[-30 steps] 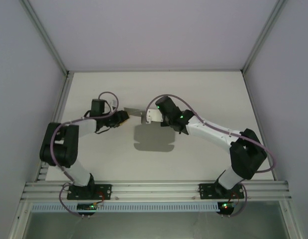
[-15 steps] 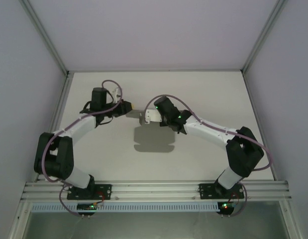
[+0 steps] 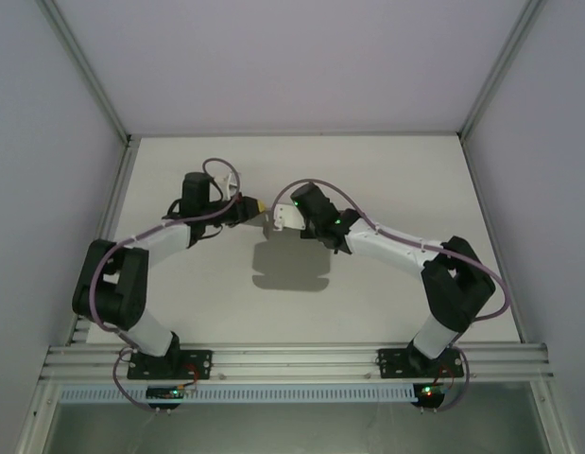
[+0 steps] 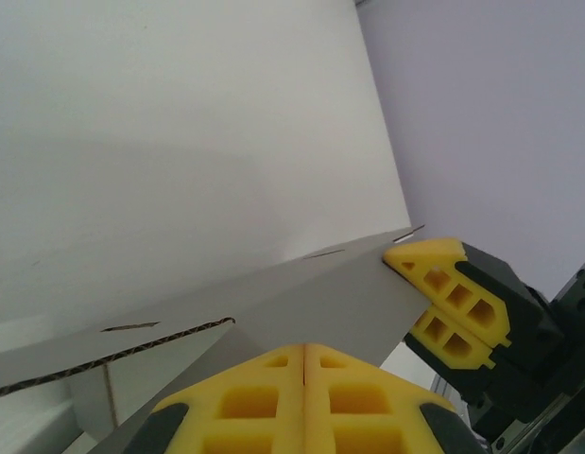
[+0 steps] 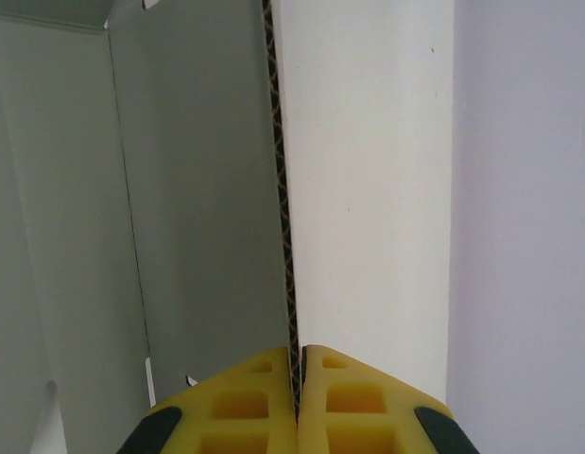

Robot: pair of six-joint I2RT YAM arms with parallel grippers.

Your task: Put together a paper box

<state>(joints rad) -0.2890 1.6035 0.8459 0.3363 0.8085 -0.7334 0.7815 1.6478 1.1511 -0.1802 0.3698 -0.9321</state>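
The paper box [image 3: 271, 218] is a partly folded grey cardboard sheet held in the air above the table's middle, nearly edge-on from above. My right gripper [image 3: 281, 219] is shut on it. In the right wrist view its fingers [image 5: 264, 397] pinch the corrugated edge, and the grey sheet [image 5: 179, 189] runs off to the left. My left gripper [image 3: 256, 205] is shut. In the left wrist view its tips [image 4: 303, 352] meet against the broad face of the sheet [image 4: 320, 298], with nothing visible in their seam. The right gripper's yellow fingers [image 4: 448, 288] hold the sheet's far corner.
The sheet's shadow [image 3: 292, 265] falls on the white table [image 3: 396, 180] just in front of the grippers. Pale walls with metal posts close in the left, back and right. An aluminium rail [image 3: 292, 359] carrying both arm bases runs along the near edge.
My left gripper has closed and swung right and toward the back until it meets the sheet's left end. The right gripper has kept its hold and shifted slightly back.
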